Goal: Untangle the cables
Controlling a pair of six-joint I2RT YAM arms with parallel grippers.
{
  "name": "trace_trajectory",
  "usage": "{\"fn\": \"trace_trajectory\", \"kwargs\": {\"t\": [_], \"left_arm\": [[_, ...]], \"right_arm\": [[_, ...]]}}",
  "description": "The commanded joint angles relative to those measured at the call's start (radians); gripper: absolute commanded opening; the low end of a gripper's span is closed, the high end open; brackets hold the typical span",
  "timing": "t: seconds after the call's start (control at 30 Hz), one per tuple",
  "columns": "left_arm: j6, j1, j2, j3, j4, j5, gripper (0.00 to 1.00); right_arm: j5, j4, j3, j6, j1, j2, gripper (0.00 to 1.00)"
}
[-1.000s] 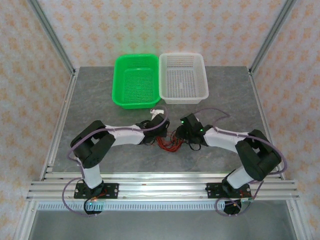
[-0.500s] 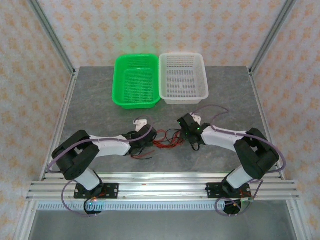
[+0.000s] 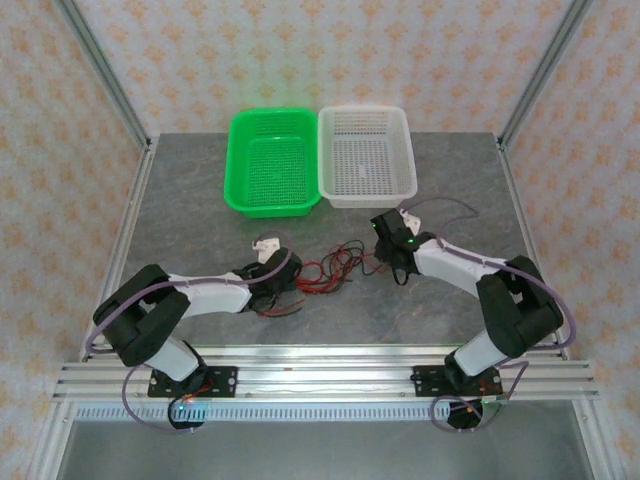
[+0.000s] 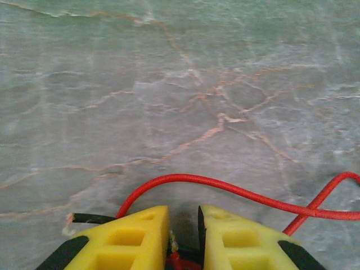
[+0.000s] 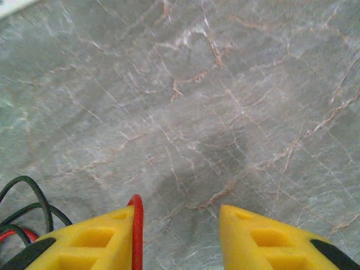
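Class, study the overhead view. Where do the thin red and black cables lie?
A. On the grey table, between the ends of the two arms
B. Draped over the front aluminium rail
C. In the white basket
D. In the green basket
A: the cables are spread on the table, on the arms' side of the green basket and the white basket.

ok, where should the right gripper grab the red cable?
Probably the straight stretch of red cable lying against the inner face of one finger of the right gripper. The jaws are open around it, so closing from this approach should catch it alone. The black cables lie outside.
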Motion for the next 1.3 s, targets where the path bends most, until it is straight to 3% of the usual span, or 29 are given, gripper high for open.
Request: {"fn": "trace_trajectory", "kwargs": {"t": [0.0, 0.23, 0.33, 0.47, 0.6, 0.73, 1.1, 1.2, 1.27], "left_arm": [[0.031, 0.018, -0.041, 0.033, -0.154, -0.067, 0.25], [0.102, 0.019, -0.169, 0.166, -0.247, -0.082, 0.45], [0.119, 0.019, -0.233, 0.204, -0.274, -0.076, 0.46], [0.123, 0.019, -0.29, 0.241, -0.345, -0.071, 0.46], [0.092, 0.018, -0.319, 0.236, -0.395, -0.044, 0.46], [0.054, 0.016, -0.317, 0.168, -0.329, 0.027, 0.44], [0.011, -0.01, -0.107, 0.062, -0.092, 0.092, 0.42], [-0.011, -0.01, -0.045, 0.032, -0.063, 0.086, 0.43], [-0.025, -0.01, -0.01, 0.009, -0.054, 0.081, 0.43]], "right_arm": [[0.01, -0.055, 0.021, -0.006, -0.002, -0.081, 0.39], [-0.092, -0.103, 0.021, -0.005, 0.0, -0.213, 0.44], [-0.165, -0.104, 0.016, -0.004, 0.027, -0.255, 0.51], [-0.171, -0.124, 0.044, 0.026, 0.131, -0.263, 0.54], [-0.151, -0.125, 0.075, 0.076, 0.234, -0.213, 0.54], [-0.134, -0.093, 0.089, 0.1, 0.288, -0.114, 0.54], [-0.068, -0.065, 0.191, 0.057, 0.315, 0.2, 0.48], [-0.05, -0.07, 0.19, 0.054, 0.315, 0.245, 0.39], [-0.025, -0.083, 0.182, 0.048, 0.315, 0.262, 0.27]]}}
